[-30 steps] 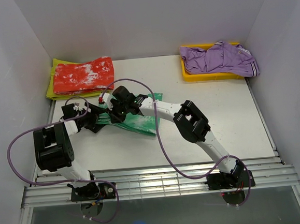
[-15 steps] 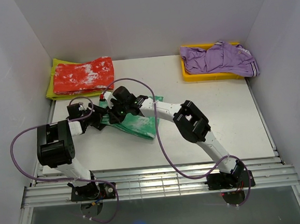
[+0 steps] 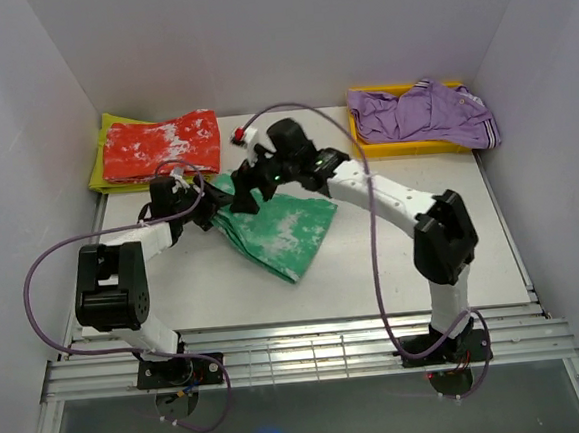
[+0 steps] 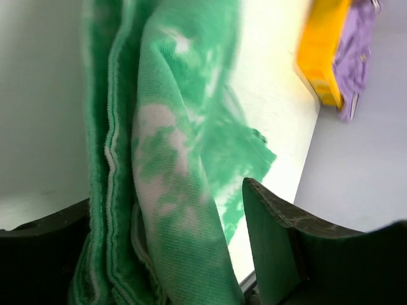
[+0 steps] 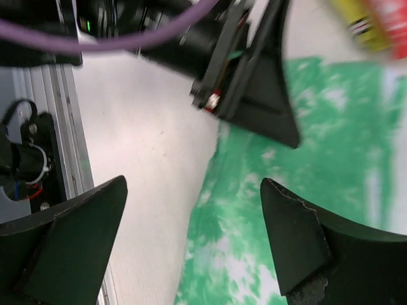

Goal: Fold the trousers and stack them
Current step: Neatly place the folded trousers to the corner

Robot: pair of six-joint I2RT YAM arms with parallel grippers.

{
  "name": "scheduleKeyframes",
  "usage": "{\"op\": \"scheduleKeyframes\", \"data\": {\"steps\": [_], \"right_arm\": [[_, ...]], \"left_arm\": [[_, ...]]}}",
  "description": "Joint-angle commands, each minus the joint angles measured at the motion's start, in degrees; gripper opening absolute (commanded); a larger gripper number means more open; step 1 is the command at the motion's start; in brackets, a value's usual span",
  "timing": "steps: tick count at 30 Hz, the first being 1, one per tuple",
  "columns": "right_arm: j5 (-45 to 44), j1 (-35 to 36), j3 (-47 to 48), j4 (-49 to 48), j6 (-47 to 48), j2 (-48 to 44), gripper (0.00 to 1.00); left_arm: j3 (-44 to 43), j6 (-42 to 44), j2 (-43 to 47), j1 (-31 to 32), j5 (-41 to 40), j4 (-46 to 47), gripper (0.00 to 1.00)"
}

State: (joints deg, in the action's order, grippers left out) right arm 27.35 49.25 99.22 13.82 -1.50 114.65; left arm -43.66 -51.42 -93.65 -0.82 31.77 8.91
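The trousers (image 3: 281,232), green with white blotches, lie folded on the middle of the table. My left gripper (image 3: 206,205) is at their left edge. In the left wrist view a thick folded bundle of the trousers (image 4: 178,159) fills the space between the left gripper's (image 4: 165,197) fingers, which are shut on it. My right gripper (image 3: 250,187) hovers just over the back left corner of the trousers. In the right wrist view the right gripper (image 5: 194,184) is wide open, with only table and the trousers (image 5: 305,146) below it.
A red-and-white folded garment (image 3: 161,146) lies on a yellow-green cloth at the back left. A yellow tray (image 3: 364,148) with a purple garment (image 3: 422,111) stands at the back right. White walls close in three sides. A metal rail (image 3: 301,356) runs along the front.
My right gripper has opened, let go of the trousers and drawn back and to the right. My left gripper has closed in on the cloth and moved toward the back. The trousers now lie wider.
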Motion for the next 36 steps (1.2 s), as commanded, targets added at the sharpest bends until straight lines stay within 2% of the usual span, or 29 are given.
{"op": "scheduleKeyframes", "data": {"steps": [1,6,9,11,15,16,17,18,23,26,27,28,36], "right_arm": [[0.2,-9.5,-2.8,0.8,-1.2,-11.9,0.9],[-1.8,-18.7,-3.8,6.2,-1.8,-18.2,0.9],[-2.5,-24.0,-3.4,8.2,-2.3,-20.8,0.9],[-2.0,-26.7,-2.9,9.5,-1.8,-21.7,0.9],[-1.7,-28.3,-3.9,12.4,-0.6,-23.6,0.9],[-1.8,-28.4,-5.3,12.5,-0.5,-24.6,0.9],[-1.3,-28.4,-6.0,12.5,-0.2,-25.0,0.9],[-0.7,-28.4,-6.8,12.5,0.1,-25.4,0.9],[8.5,-28.2,-12.5,11.5,-1.0,-24.2,0.9],[10.9,-26.3,-14.0,9.7,-2.6,-20.6,0.91],[11.1,-26.1,-15.0,9.1,-3.0,-19.3,0.92],[11.2,-25.8,-15.4,8.5,-3.7,-16.5,0.94],[6.1,-23.2,-8.3,4.5,-5.7,0.3,0.99]], "left_arm": [[-6.9,6.5,6.7,7.3,-4.8,-1.2,0.0],[-13.0,11.4,4.4,13.2,-10.6,-0.7,0.0],[-16.7,11.4,-0.4,13.8,-14.0,-2.7,0.0],[-20.4,10.9,-4.0,13.7,-13.4,-6.2,0.0],[-18.3,6.8,-9.1,13.1,-6.1,0.6,0.0],[-18.3,6.2,-10.9,13.0,-4.8,1.3,0.04],[-18.2,5.4,-11.7,12.9,-3.5,2.4,0.23],[-17.9,4.9,-12.3,12.6,-1.9,2.7,0.3],[-14.7,2.3,-13.4,11.4,0.0,6.3,0.42],[-12.9,1.3,-13.0,10.8,0.7,6.6,0.54],[-12.4,1.2,-12.8,10.3,0.9,6.5,0.65],[-12.1,1.2,-12.6,10.1,1.5,6.1,0.7],[-8.5,0.7,-10.9,7.9,3.5,5.2,0.76]]}}
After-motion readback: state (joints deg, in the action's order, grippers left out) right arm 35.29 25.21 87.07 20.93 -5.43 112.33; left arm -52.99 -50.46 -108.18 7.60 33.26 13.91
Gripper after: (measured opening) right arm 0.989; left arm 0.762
